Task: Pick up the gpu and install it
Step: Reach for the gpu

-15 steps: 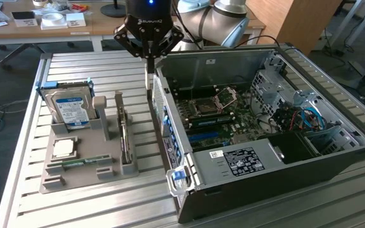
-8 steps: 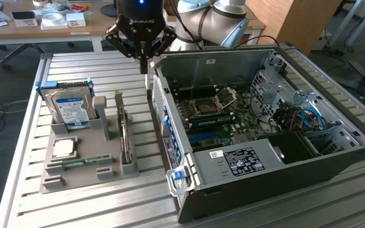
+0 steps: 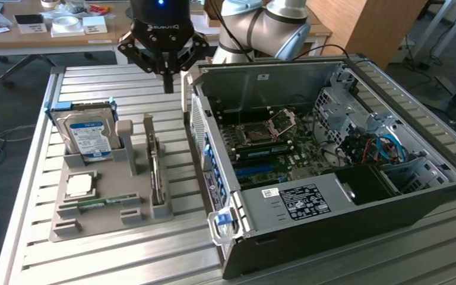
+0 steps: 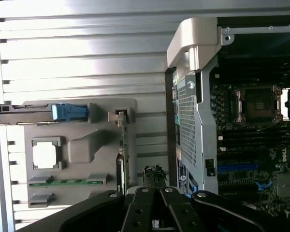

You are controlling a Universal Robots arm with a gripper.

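One tool (image 3: 168,88), jaws closed, apparently empty, near upright gpu (image 3: 158,172)

Your slatted metal desk (image 3: 109,264) carries two things directly. The grey parts tray (image 3: 105,178) lies on the slats to the exterior view's left of the end effector (image 3: 168,89). The open computer case (image 3: 331,237) stands to the exterior view's right of it, just beside the tray.

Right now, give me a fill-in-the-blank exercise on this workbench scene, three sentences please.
1. The hand over the slatted table is ___ and holds nothing.
2. The hard drive in the grey holder carries a ___ label.
3. The gpu stands on its ___ in that holder, not yet installed in the computer case.
Missing words: shut; blue; edge.
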